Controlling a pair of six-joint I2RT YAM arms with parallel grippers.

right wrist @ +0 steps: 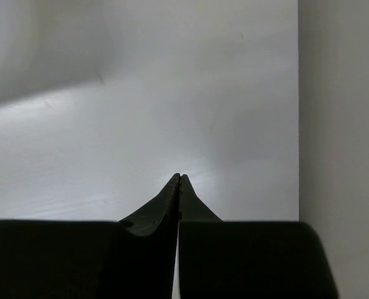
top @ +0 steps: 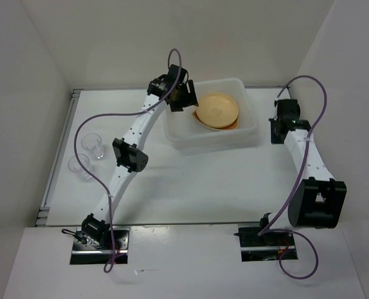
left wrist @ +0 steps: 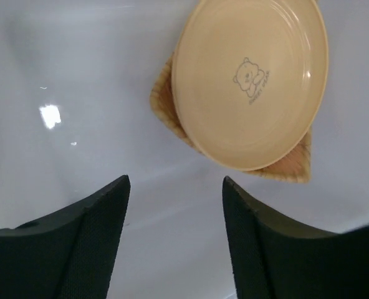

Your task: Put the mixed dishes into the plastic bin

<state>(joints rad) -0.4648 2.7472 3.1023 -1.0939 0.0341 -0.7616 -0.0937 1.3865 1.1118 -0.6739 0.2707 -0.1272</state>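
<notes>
An orange-yellow plate point(top: 217, 110) point(left wrist: 250, 81) with a small bear print lies inside the plastic bin point(top: 212, 138), on top of the tan woven plate point(left wrist: 290, 167), whose corners stick out from under it. My left gripper point(top: 183, 96) point(left wrist: 175, 180) hovers over the bin's left half, open, with nothing between its fingers. Two clear cups point(top: 92, 145) point(top: 79, 166) stand on the table at the far left, beside the left arm. My right gripper point(top: 278, 126) point(right wrist: 179, 177) is shut on nothing, just right of the bin, over bare table.
White walls enclose the table at the back and on both sides. The right wall shows close to the right gripper in the right wrist view. A metal rail point(top: 60, 149) runs along the table's left edge.
</notes>
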